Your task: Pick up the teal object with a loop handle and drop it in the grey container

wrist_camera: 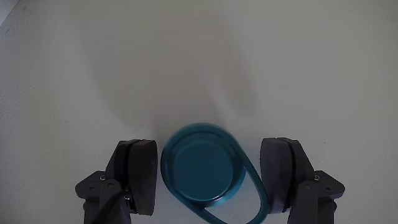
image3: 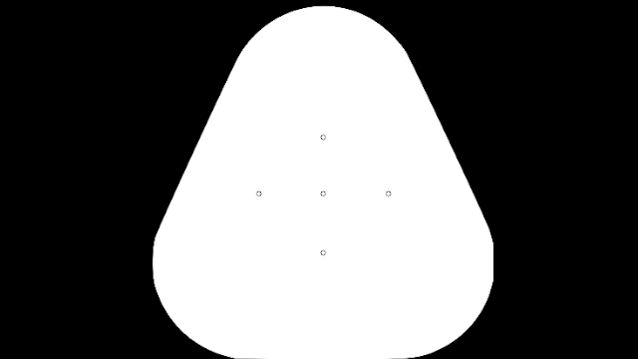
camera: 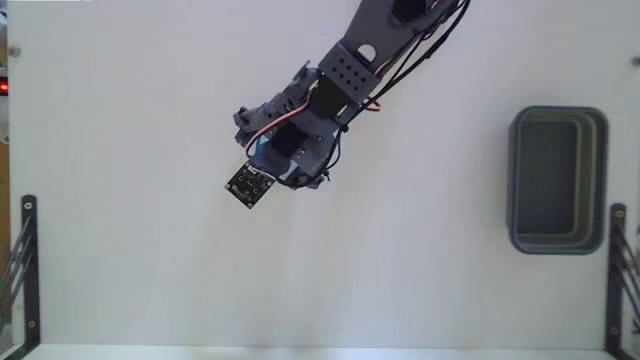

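In the wrist view the dark grey two-finger hand (wrist_camera: 211,177) stands open, its two blunt fingers on either side of the small round teal-blue disc (wrist_camera: 202,167). The left finger (wrist_camera: 140,174) sits just beside the disc's rim, perhaps touching it; I cannot tell which. The right finger (wrist_camera: 283,174) stands apart from the disc's body, with a gap of pale surface between them.

The disc is a flat, puck-like piece of glossy teal plastic. Its top face is a smooth circle set inside a slightly raised, lighter rim that catches the light along its lower edge. A thin loop handle (wrist_camera: 254,186) of the same teal springs from the disc's right side, curves out toward the right finger and sweeps down beneath the disc to the bottom edge of the view. The disc lies flat on the white counter (wrist_camera: 199,56), which carries a soft grey shadow above it.

In the fixed view the hand (camera: 272,170) hangs low over the counter (camera: 120,250) left of centre, with only a sliver of teal (camera: 260,150) showing under the arm (camera: 350,70). The rectangular grey-teal plastic tub (camera: 558,180), with rounded corners and a thick raised rim, sits near the right edge, well apart from the hand and the disc.
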Controlling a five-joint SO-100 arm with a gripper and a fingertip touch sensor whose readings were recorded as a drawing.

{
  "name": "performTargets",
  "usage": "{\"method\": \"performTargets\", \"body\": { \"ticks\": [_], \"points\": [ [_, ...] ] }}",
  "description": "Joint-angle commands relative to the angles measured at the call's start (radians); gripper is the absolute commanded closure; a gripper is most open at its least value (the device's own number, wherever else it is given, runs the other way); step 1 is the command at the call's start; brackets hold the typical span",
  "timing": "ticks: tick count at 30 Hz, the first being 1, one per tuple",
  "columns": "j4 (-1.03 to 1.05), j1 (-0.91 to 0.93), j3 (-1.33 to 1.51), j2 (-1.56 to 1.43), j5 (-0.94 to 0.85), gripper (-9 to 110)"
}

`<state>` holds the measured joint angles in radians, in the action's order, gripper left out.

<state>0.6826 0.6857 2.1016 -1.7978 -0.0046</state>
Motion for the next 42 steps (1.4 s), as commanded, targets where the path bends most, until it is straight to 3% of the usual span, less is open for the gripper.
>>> {"method": "performTargets", "body": {
  "ticks": [1, 42],
  "points": [
    [-0.006, 0.008, -0.007, -0.024, 0.005, -9],
    [-0.028, 0.008, 0.009, -0.018, 0.005, -7]
  ]
}}
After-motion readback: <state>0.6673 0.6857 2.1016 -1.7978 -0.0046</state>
